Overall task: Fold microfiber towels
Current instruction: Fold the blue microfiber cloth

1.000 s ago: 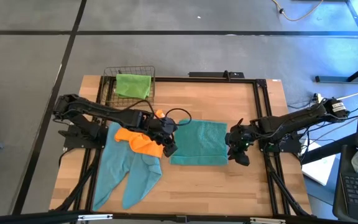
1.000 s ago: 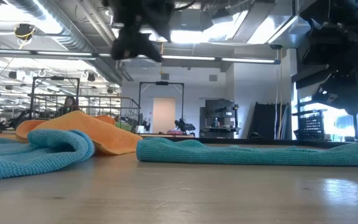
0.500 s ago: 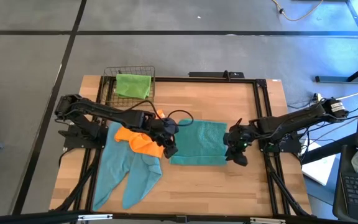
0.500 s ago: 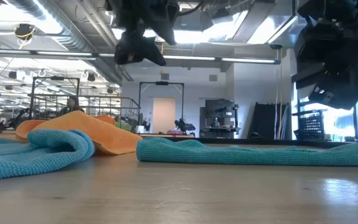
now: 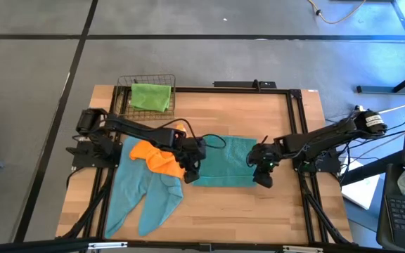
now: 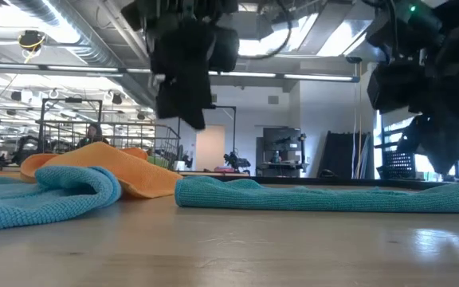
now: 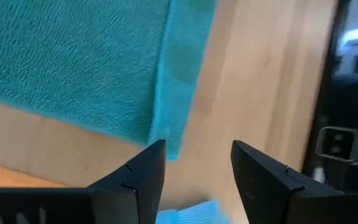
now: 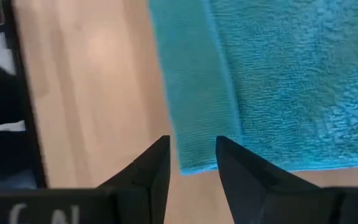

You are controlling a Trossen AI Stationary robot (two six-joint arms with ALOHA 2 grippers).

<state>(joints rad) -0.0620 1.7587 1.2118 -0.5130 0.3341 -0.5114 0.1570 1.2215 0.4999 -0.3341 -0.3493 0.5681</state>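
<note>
**One towel stowed, one mid-fold, the rest still waiting**

A lime green microfiber towel (image 5: 150, 96) already lies folded in the wire basket (image 5: 125, 90) at the far left corner of the light wooden table (image 5: 273, 204), so that piece looks finished. In the middle of the table a teal microfiber towel (image 5: 225, 161) is spread flat as a neat rectangle, seemingly folded once with a doubled edge along its near side; it appears to be the piece in hand and likely needs at least one more fold.

The left gripper (image 5: 192, 169) hangs over that towel's near left corner, its fingers spread apart and holding nothing; its wrist view shows the corner just ahead of the open fingers (image 7: 143, 171). The right gripper (image 5: 261, 171) hovers over the near right corner, fingers parted with a narrower gap and also empty, the corner lying between the fingertips (image 8: 157, 163) in its wrist view. Both seem poised to pinch the near edge.

Left of the spread towel, a crumpled orange microfiber towel (image 5: 157, 156) sits atop two limp light blue microfiber towels (image 5: 143, 197) trailing toward the near left edge. All three remain unfolded, so most of the job looks still ahead.
</note>
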